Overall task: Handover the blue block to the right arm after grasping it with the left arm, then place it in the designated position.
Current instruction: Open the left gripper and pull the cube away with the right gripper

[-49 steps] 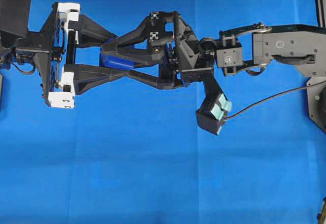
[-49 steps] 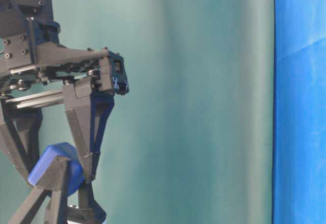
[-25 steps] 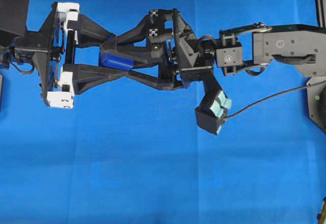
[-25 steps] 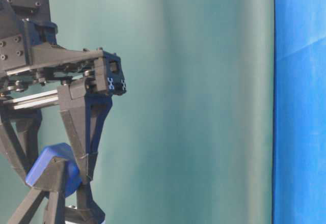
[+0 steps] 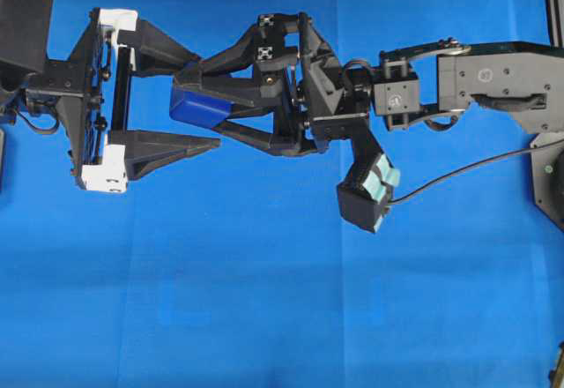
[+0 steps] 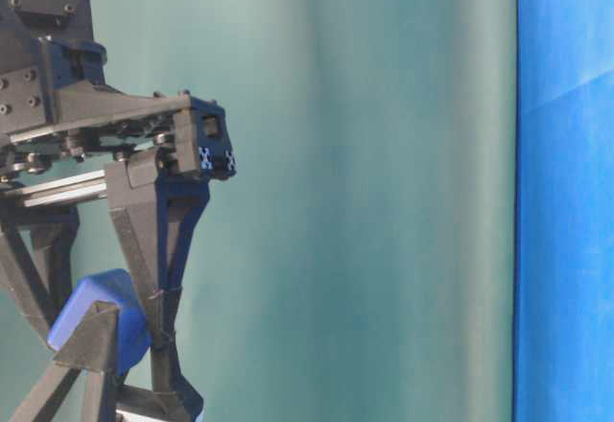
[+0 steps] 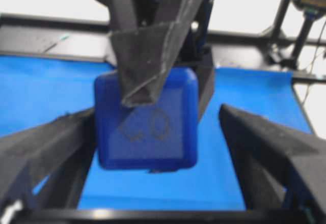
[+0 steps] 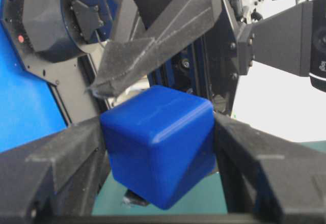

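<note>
The blue block hangs above the blue cloth, clamped between the two pointed fingers of my right gripper, which reaches in from the right. In the right wrist view both fingers press the sides of the block. My left gripper stands open around it. Its upper finger and lower finger are spread apart. In the left wrist view the block shows a clear gap to the right finger. The left finger is close beside it. The table-level view shows the block low at the left.
A pale teal piece hangs under the right wrist, with a cable trailing to the right. Black frame parts stand at the right edge. Blue cloth covers the table below both arms.
My left gripper has opened, its fingers spreading off the block. The block stays in the right gripper's hold. Both arms are nearly where they were.
</note>
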